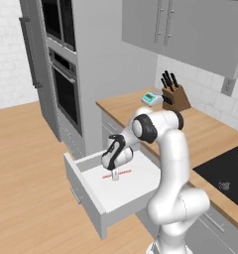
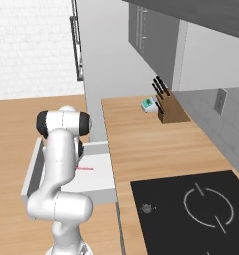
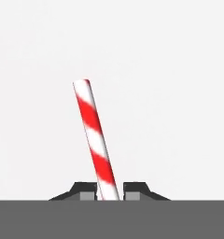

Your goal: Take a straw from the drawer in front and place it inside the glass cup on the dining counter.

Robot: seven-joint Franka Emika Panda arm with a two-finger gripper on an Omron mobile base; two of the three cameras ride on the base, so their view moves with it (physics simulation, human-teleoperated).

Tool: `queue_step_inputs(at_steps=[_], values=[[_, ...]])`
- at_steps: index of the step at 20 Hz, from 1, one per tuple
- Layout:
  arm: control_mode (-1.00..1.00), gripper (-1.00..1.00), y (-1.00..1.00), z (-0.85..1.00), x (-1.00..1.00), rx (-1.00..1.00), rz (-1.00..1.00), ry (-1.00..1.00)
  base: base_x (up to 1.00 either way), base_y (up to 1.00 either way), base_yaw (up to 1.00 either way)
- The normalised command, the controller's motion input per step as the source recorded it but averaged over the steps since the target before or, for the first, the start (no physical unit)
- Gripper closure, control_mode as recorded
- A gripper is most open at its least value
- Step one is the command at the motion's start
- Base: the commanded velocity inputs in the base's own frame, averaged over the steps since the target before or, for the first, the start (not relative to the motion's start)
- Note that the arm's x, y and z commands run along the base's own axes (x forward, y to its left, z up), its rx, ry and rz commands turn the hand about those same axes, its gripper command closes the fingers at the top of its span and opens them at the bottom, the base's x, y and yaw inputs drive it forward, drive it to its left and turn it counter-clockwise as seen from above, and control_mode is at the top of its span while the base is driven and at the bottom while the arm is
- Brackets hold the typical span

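The gripper point(image 3: 110, 190) is closed on the straw point(image 3: 95, 140), which passes between the finger tips and is pinched near its middle, so it can be lifted out. The straw lies on the white floor of the open drawer point(image 1: 86, 198), pulled out below the counter point(image 1: 210, 134) for reaching from above.

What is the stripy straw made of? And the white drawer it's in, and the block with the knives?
The straw looks like paper or plastic: smooth, matte, with red and white candy stripes, so either fits. The drawer seems painted wood or laminate: flat grey front, plain white inside, no shine. The knife block looks like wood, brown and dull, though no grain shows at this size.
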Motion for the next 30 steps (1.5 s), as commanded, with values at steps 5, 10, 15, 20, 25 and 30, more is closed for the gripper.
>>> queue_step_inputs(at_steps=[5, 10, 15, 20, 25, 30], values=[[-1.0, 1.0, -0.02, 1.0, -0.61, 0.11, -0.02, -0.11, 0.0, 0.0, 0.0], [-1.0, 1.0, -0.06, 1.0, -0.56, 0.14, -0.06, -0.02, 0.0, 0.0, 0.0], [-1.0, 1.0, 0.0, 1.0, -0.11, 0.06, -0.1, 0.01, 0.0, 0.0, 0.0], [-1.0, 1.0, 0.0, 1.0, 0.0, 0.01, -0.21, 0.15, 0.0, 0.0, 0.0], [-1.0, 1.0, 0.0, 1.0, 0.0, 0.0, -0.29, 0.24, 0.0, 0.0, 0.0], [-1.0, 1.0, 0.0, 1.0, 0.0, 0.0, -0.31, 0.27, 0.0, 0.0, 0.0]])
